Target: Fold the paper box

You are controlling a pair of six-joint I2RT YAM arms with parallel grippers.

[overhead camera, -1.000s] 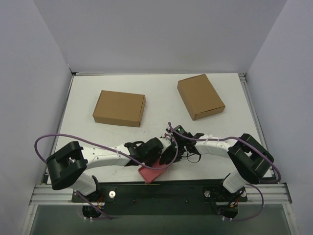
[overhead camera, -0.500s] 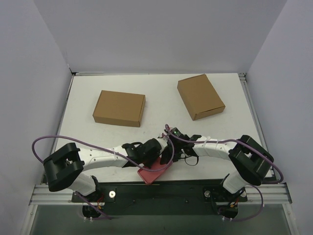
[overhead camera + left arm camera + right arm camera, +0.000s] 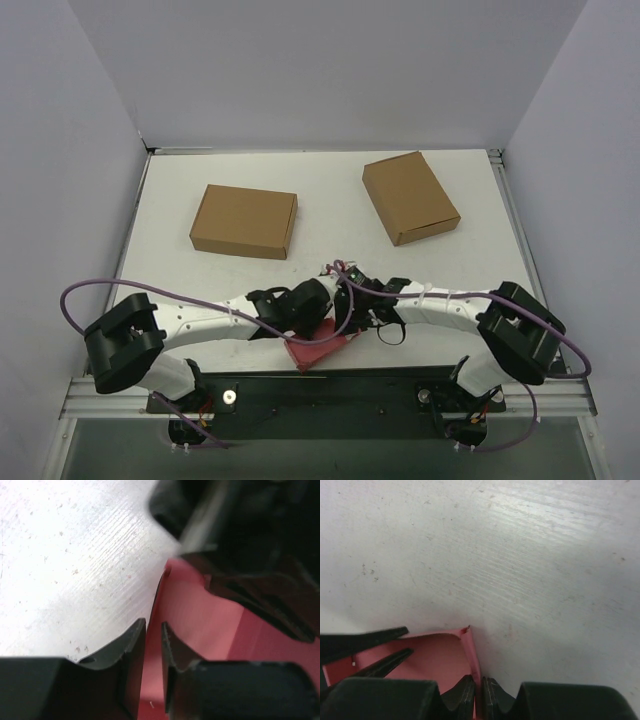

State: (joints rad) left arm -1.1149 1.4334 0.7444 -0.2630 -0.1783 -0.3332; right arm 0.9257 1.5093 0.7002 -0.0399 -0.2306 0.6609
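Observation:
The pink paper box (image 3: 318,349) lies at the table's near edge, mostly hidden under both grippers. My left gripper (image 3: 330,312) is opening around one upright pink wall (image 3: 154,645); that wall stands between its fingertips (image 3: 135,645). My right gripper (image 3: 347,308) is shut on another upright wall of the box (image 3: 476,672), close to a corner (image 3: 466,630). In the right wrist view the left gripper's fingers (image 3: 375,639) show at the left, over the pink inner floor (image 3: 435,660). The right gripper's black body (image 3: 250,555) fills the upper right of the left wrist view.
Two larger brown cardboard boxes lie farther back: one at the centre left (image 3: 244,221), one at the right (image 3: 410,197). Purple cables loop from both arms. The white table's (image 3: 330,260) near edge, with the black base rail, is just in front of the pink box.
Both grippers have turned slightly, almost in place, at the pink box. The left arm's elbow has swung outward to the left.

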